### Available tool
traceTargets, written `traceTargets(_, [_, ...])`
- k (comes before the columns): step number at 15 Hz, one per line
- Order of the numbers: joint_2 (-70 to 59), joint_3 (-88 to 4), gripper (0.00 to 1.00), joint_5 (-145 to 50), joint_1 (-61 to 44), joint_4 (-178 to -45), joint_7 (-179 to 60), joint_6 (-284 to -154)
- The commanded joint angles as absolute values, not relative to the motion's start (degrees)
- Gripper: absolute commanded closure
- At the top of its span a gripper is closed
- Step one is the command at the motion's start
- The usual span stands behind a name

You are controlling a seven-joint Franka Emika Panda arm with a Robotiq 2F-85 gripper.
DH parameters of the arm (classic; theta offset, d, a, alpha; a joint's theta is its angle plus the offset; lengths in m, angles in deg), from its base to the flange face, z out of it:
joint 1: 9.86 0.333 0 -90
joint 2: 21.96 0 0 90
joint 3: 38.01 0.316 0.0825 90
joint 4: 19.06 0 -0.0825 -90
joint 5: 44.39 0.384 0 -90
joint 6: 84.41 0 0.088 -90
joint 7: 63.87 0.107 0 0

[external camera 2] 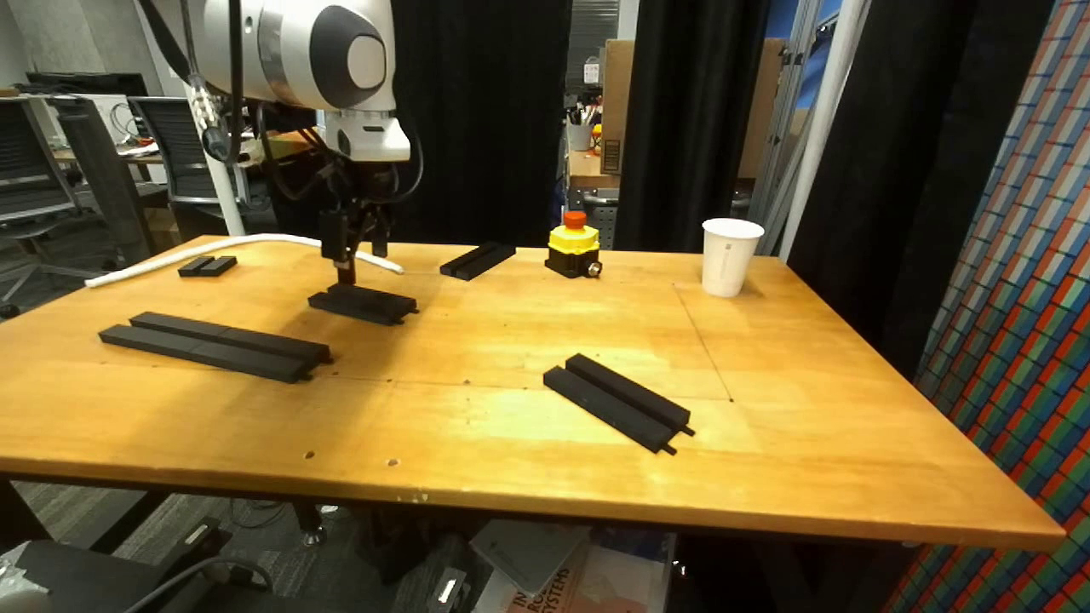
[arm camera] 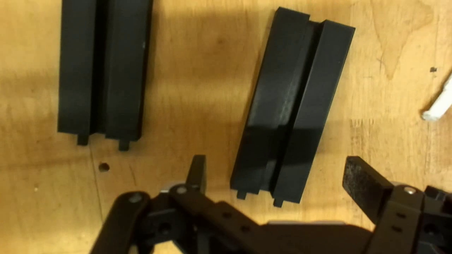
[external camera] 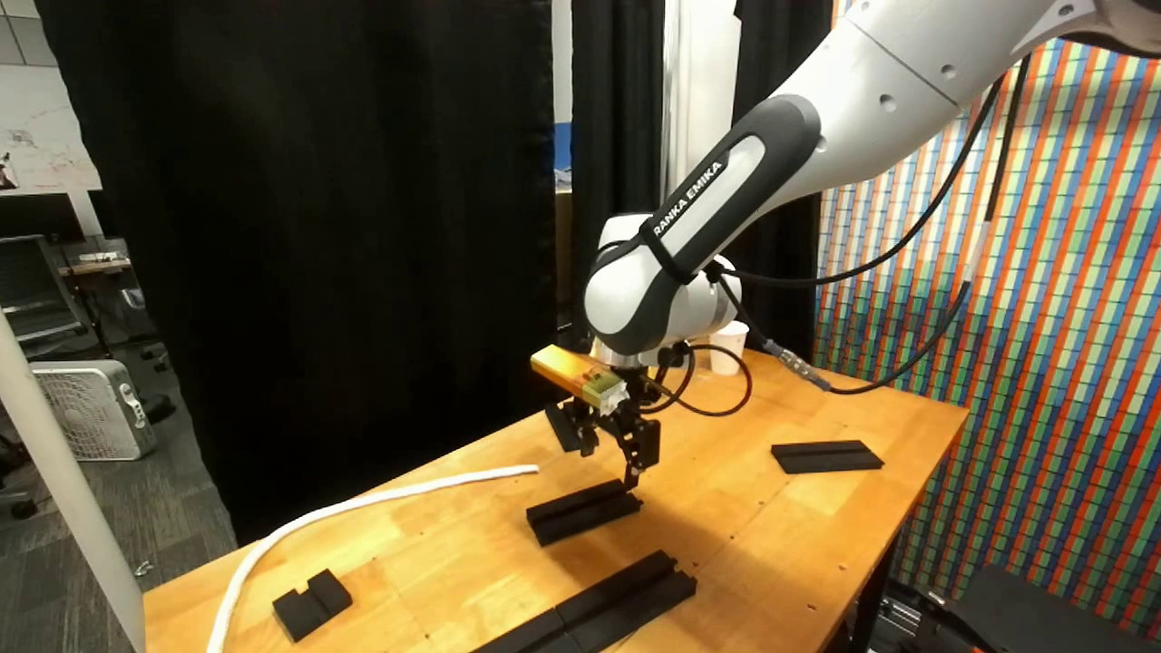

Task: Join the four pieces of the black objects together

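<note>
Gripper [arm camera: 274,169]: spread wide, aimed down at the middle bar [arm camera: 291,106]; straddles the pegged end in the wrist view.
Fingers [arm camera: 367,185]: apart, one on each side of the bar, with wood visible between in the wrist view.
Contact: not touching; can't tell how high the fingers are over the bar.
Middle bar: black, flat on the table [external camera 2: 511,460], grooved lengthwise, two small pegs at one end; near the joined strip [external camera 2: 217,349], apart from it, slightly skewed to it.
Joined strip: two black grooved bars end to end, with a visible seam; pegs at one end; cut off at the bottom of an exterior view and at the top of the wrist view.
Side bar [external camera 2: 617,404]: black, grooved, flat, set diagonally; well apart from the other bars; pegged end toward the near table edge.
Back bar [external camera 2: 479,260]: black, grooved, flat near the far edge; partly hidden behind the gripper in an exterior view.
Short block [external camera 2: 207,266]: black, grooved, stubby; near the white tube [external camera: 463,479].
White tube: laid in a curve on the table.
Red-button box [external camera 2: 573,244]: yellow over black, near the back bar.
Cup [external camera 2: 730,260]: white, upright, near a far corner.
Arm [external camera: 853,100]: white and dark grey, in from top right in an exterior view.
</note>
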State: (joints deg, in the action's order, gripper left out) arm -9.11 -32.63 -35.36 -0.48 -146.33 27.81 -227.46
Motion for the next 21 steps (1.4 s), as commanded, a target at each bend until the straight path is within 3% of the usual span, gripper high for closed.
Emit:
traceTargets(1, [-4.1,-33.4,0.0,-37.6,2.2,-142.5,32.0,-231.7])
traceTargets(18, [3.1,-35.3,0.0,-36.1,4.3,-139.9,34.2,-236.4])
traceTargets(20, [3.3,-35.1,0.26,-35.9,4.1,-139.7,33.8,-236.2])
traceTargets(21, [3.6,-35.0,0.32,-35.6,3.8,-139.8,33.4,-236.7])
